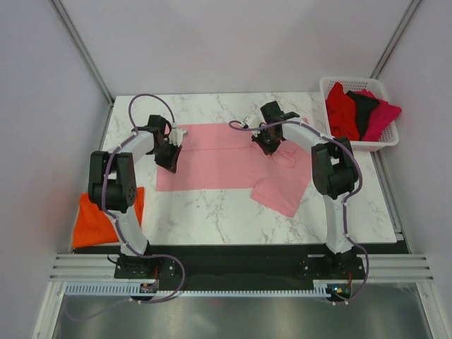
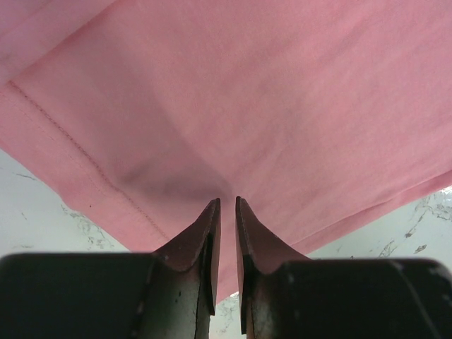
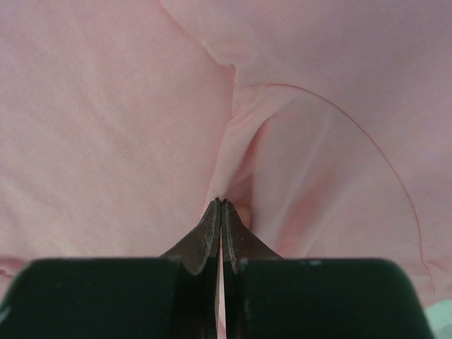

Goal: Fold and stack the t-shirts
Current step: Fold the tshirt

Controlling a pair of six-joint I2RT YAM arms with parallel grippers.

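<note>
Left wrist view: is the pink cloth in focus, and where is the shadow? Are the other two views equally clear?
Left wrist: the pink t-shirt is sharp, its hem stitching readable; a dark shadow lies just ahead of the jaws. Right wrist: paler and slightly soft, folds visible, little shadow. Top external: even light, only faint shadows and no glare on the marble table.

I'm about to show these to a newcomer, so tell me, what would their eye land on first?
First, the pink t-shirt spread across the middle of the marble table, with the left hand over it and the right hand pinching its cloth. Next, the white basket at the far right corner, holding a red shirt, a black shirt and a magenta shirt, and the orange shirt bunched at the near left edge.
</note>
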